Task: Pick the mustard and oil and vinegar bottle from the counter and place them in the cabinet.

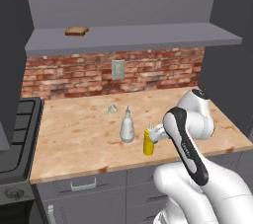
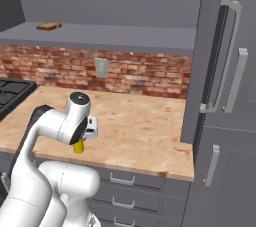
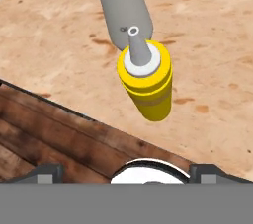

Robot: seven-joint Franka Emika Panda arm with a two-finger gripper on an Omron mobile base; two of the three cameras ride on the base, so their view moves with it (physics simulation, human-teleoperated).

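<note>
The mustard point(image 1: 147, 142) stands upright near the counter's point(image 1: 74, 139) front edge, a small yellow bottle with a pale nozzle. Just behind and left of it stands the oil and vinegar bottle point(image 1: 127, 127), pale and pear-shaped. My gripper point(image 1: 155, 134) hovers right beside the mustard's top, a little to its right. In the hand view the mustard point(image 3: 146, 82) lies straight ahead of my gripper point(image 3: 127, 174), whose fingertips point(image 3: 47, 173) stand wide apart and open, holding nothing. The oil and vinegar bottle point(image 3: 123, 8) is beyond it. The cabinet point(image 1: 148, 35) runs above the brick wall.
A slice of bread point(image 1: 76, 31) lies on the cabinet shelf at the left. A tiny clear glass object point(image 1: 111, 110) sits behind the bottles. A stove point(image 1: 15, 134) borders the counter on the left, and a tall grey unit with handles point(image 2: 225, 96) on the right.
</note>
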